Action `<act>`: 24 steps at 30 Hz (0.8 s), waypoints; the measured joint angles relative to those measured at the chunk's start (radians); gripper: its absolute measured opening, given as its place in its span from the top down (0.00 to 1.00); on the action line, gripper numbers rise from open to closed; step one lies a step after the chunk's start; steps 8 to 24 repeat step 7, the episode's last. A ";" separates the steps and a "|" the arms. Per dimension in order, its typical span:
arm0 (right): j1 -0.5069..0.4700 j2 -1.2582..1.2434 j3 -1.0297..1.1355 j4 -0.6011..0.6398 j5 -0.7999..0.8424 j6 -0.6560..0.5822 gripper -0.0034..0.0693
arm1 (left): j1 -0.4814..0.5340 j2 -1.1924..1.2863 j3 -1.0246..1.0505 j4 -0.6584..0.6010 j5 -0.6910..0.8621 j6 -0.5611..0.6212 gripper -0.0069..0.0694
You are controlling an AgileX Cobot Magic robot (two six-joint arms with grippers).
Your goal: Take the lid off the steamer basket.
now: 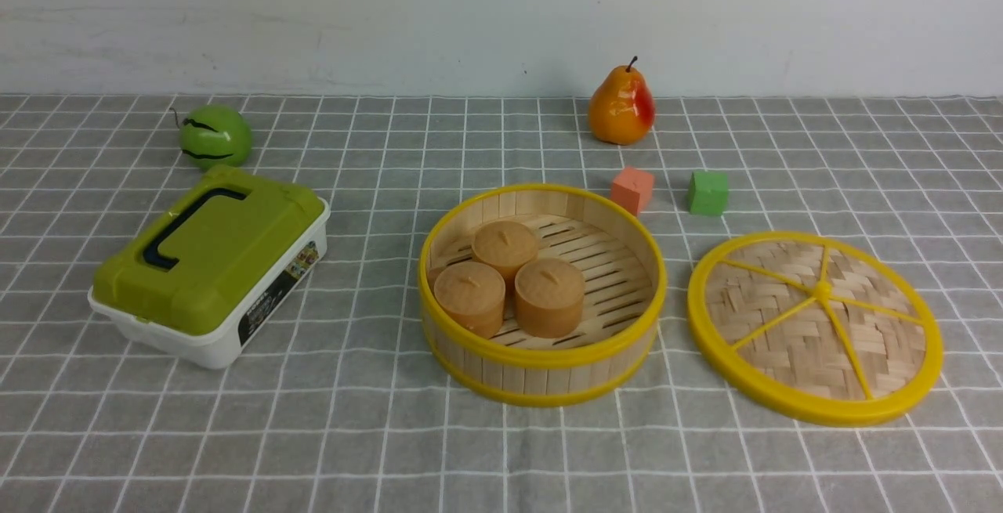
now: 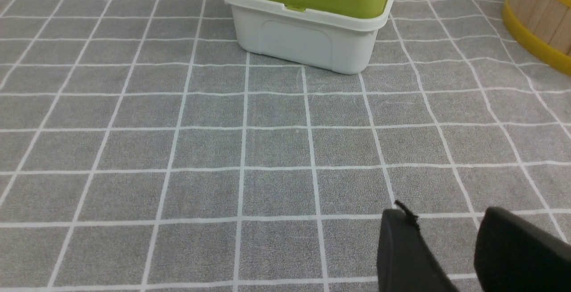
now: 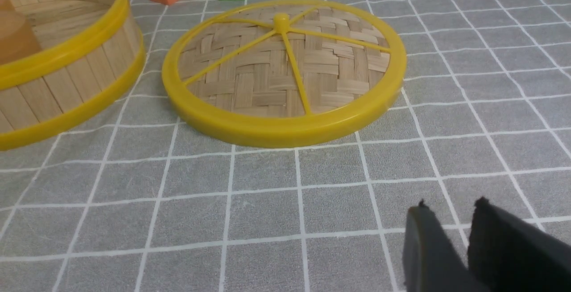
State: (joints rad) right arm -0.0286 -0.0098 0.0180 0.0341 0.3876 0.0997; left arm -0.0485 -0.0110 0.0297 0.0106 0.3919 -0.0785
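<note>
The steamer basket [image 1: 541,376] stands uncovered in the middle of the table, with three brown buns [image 1: 505,278] inside. The lid [image 1: 815,325] lies flat on the cloth just to its right, apart from it. Neither gripper shows in the front view. In the right wrist view my right gripper [image 3: 450,205] hangs over bare cloth, short of the lid [image 3: 276,73] and the basket [image 3: 67,82], jaws slightly apart and empty. In the left wrist view my left gripper [image 2: 446,214] is open and empty over the cloth, with the basket's wall [image 2: 535,20] at the edge.
A white box with an olive-green lid [image 1: 208,262] sits at the left, also in the left wrist view [image 2: 308,38]. Behind are a green round fruit [image 1: 214,135], a pear [image 1: 621,106], an orange cube [image 1: 631,189] and a green cube [image 1: 707,193].
</note>
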 joint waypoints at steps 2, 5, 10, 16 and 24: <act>0.000 0.000 0.000 0.000 0.000 0.000 0.76 | 0.000 0.000 0.000 0.000 0.000 0.000 0.60; 0.000 0.000 0.000 0.000 0.000 0.000 0.76 | 0.000 0.000 0.000 0.000 0.000 0.000 0.60; 0.000 0.000 0.000 0.000 0.000 0.000 0.76 | 0.000 0.000 0.000 0.000 0.000 0.000 0.60; 0.000 0.000 0.000 0.000 0.000 0.000 0.76 | 0.000 0.000 0.000 0.000 0.000 0.000 0.60; 0.000 0.000 0.000 0.000 0.000 0.000 0.76 | 0.000 0.000 0.000 0.000 0.000 0.000 0.60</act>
